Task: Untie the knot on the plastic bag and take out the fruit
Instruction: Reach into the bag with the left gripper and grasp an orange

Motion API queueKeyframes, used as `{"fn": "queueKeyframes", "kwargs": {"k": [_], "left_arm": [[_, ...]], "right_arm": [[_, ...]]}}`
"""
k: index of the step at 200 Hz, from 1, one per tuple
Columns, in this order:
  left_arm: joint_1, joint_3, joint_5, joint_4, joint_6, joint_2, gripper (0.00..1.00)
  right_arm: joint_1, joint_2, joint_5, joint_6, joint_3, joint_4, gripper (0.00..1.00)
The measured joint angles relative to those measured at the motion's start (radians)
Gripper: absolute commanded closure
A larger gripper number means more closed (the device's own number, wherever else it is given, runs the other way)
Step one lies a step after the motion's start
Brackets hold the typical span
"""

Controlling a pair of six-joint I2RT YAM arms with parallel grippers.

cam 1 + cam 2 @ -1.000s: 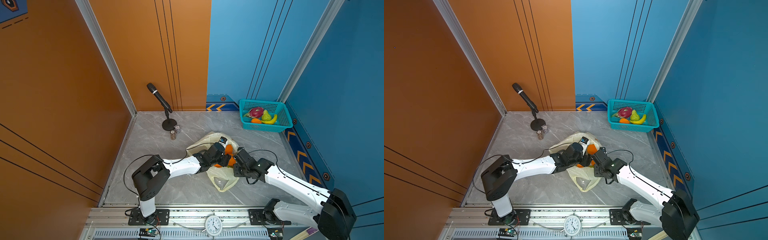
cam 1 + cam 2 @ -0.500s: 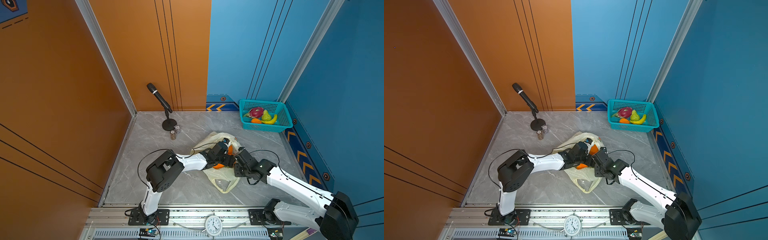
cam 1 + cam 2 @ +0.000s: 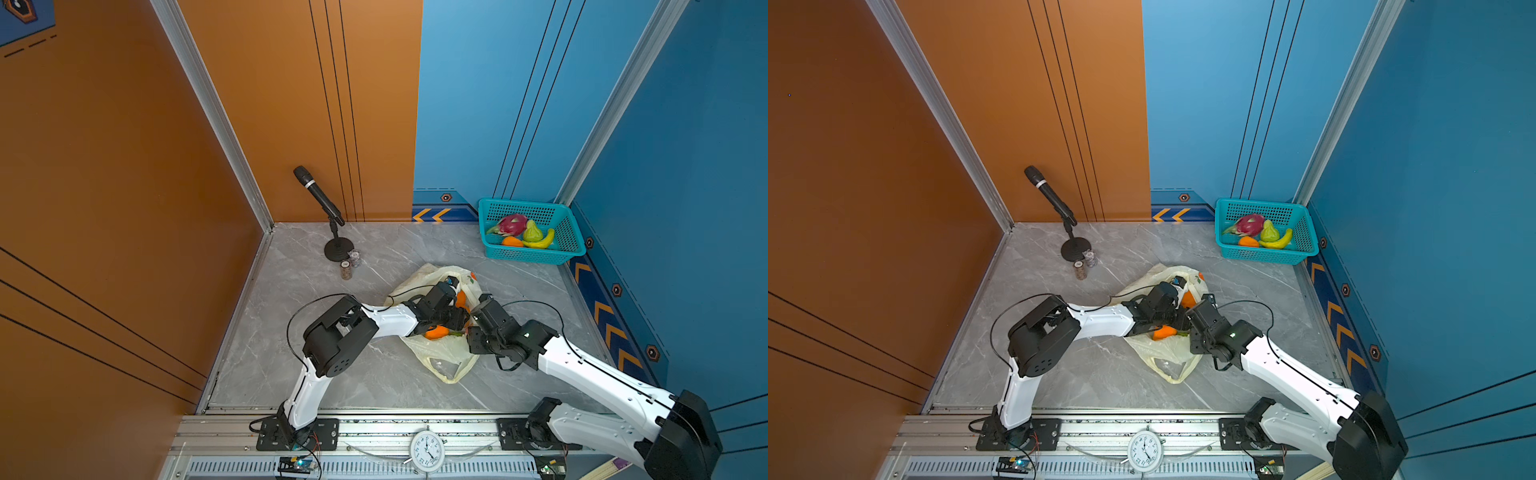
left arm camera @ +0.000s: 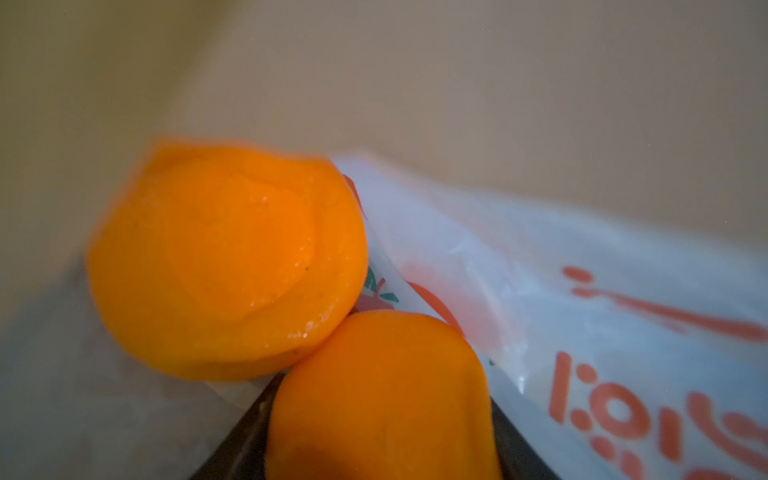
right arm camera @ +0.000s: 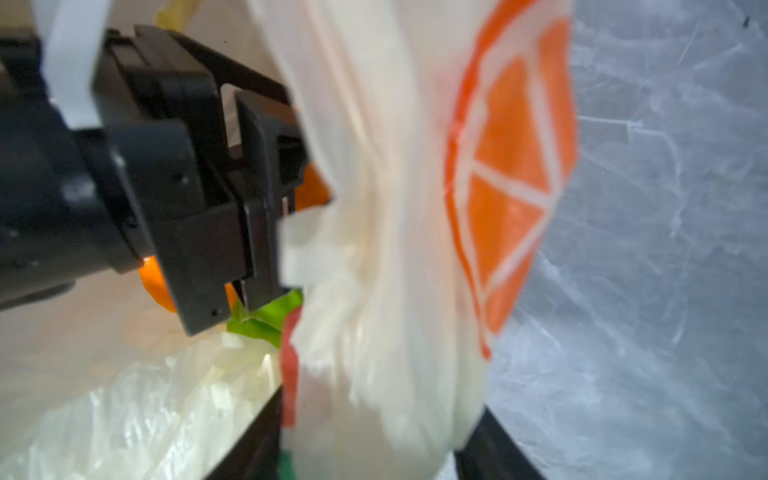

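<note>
1. The plastic bag (image 3: 440, 355) lies on the grey bench (image 3: 353, 374) between the two arms. One handle loop (image 3: 451, 376) rests flat at the bag's near end.
2. The left claw (image 4: 384, 390) reaches inside the bag. Its jaws are clamped on an orange (image 4: 382, 419), which fills the gap between them.
3. A second orange (image 4: 224, 257) touches the clamped one and rests against the printed film.
4. The right claw (image 5: 380, 407) sits at the bag's right edge with bunched film between its jaws. Blur hides whether they pinch it.
5. The teal basket (image 3: 532, 258) stands in the far right corner, well apart from the bag. It holds a dragon fruit (image 3: 513, 223), a green fruit (image 3: 532, 232) and a banana (image 3: 540, 242).
</note>
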Motion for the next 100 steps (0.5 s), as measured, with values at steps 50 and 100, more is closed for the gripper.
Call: {"fn": "queueKeyframes", "kwargs": {"k": [50, 100], "left_arm": [[0.0, -0.043, 0.007, -0.006, 0.0, -0.048, 0.46], [-0.015, -0.089, -0.005, -0.007, 0.007, -0.14, 0.46]], "right_arm": [[-0.023, -0.062, 0.016, 0.0, 0.002, -0.001, 0.23], [-0.049, -0.064, 0.041, -0.001, 0.027, -0.003, 0.21]]}}
